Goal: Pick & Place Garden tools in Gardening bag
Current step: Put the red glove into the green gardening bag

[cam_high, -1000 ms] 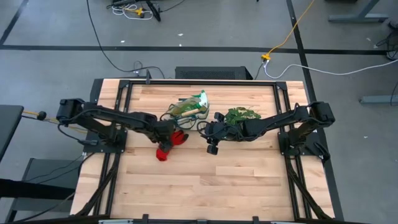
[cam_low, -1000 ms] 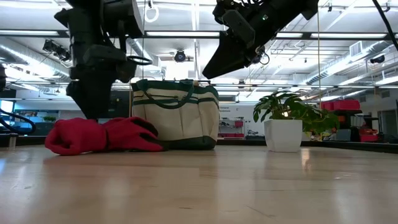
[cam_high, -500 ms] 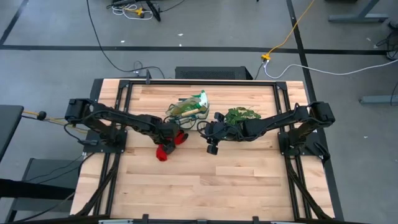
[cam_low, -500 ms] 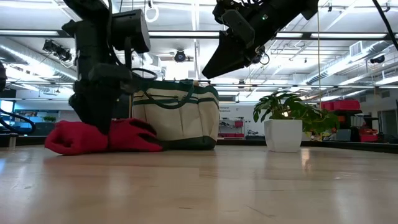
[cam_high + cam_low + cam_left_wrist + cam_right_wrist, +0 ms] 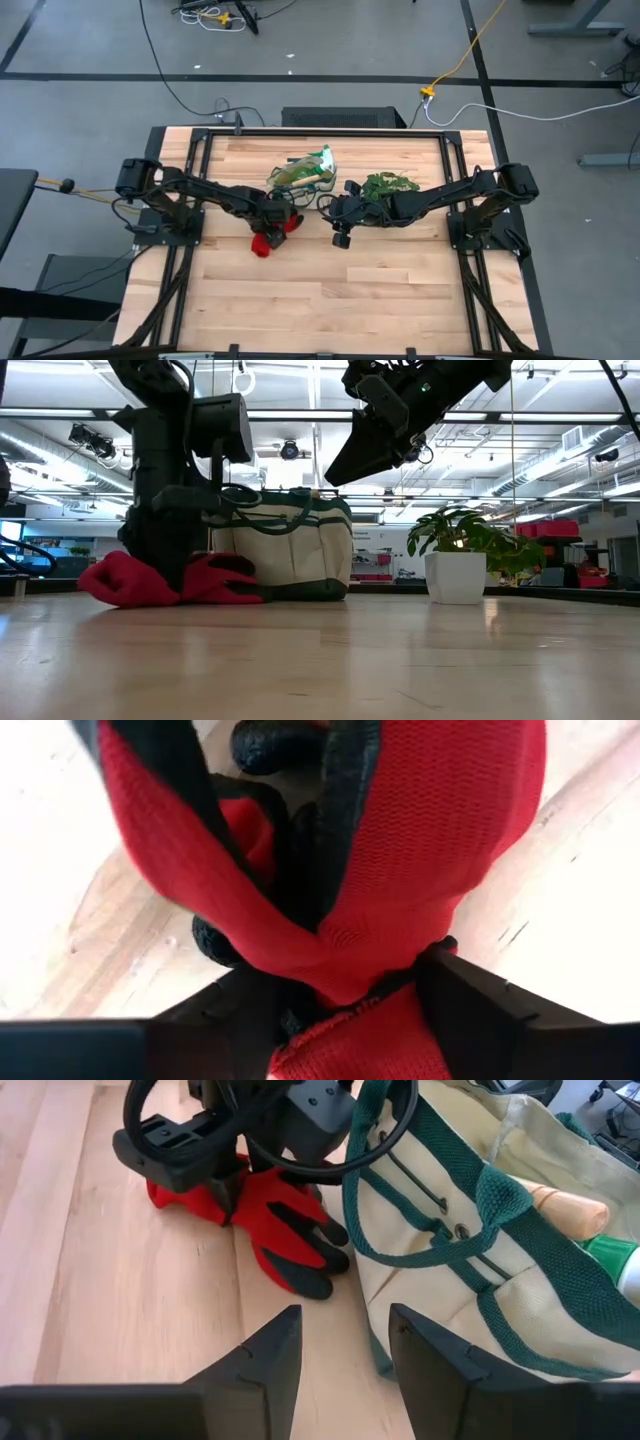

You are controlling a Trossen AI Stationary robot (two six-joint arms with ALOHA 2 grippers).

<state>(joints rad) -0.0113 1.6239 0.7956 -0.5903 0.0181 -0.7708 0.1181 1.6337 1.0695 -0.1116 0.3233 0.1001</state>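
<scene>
Left gripper (image 5: 272, 226) is sitting down on the red gloves (image 5: 268, 238), which are lying on the counter (image 5: 330, 300) near centre, roughly 7 o'clock of the gardening bag (image 5: 303, 172) and just beside it. In my left wrist view the jaws are standing apart with glove fabric (image 5: 400, 870) bunching between them; whether they're already biting is hard to call, the cloth is hiding the tips.

Right gripper (image 5: 341, 222) is hovering above the counter at about 5 o'clock of the bag, jaws apart, nothing in them.

Risks I'm seeing:
- Only a fold of one glove is sitting in the jaws, so the lift may be taking one and leaving the other behind.
- Soft knit is slipping easily; a shallow pinch could be dropping it short of the bag.
- A bag strap (image 5: 395, 1155) is looping right by my left wrist, so lifting could snag it and drag or tip the bag.
- Both arms are crowding the bag mouth, so contact is likely if I swing over at 1 o'clock.
</scene>
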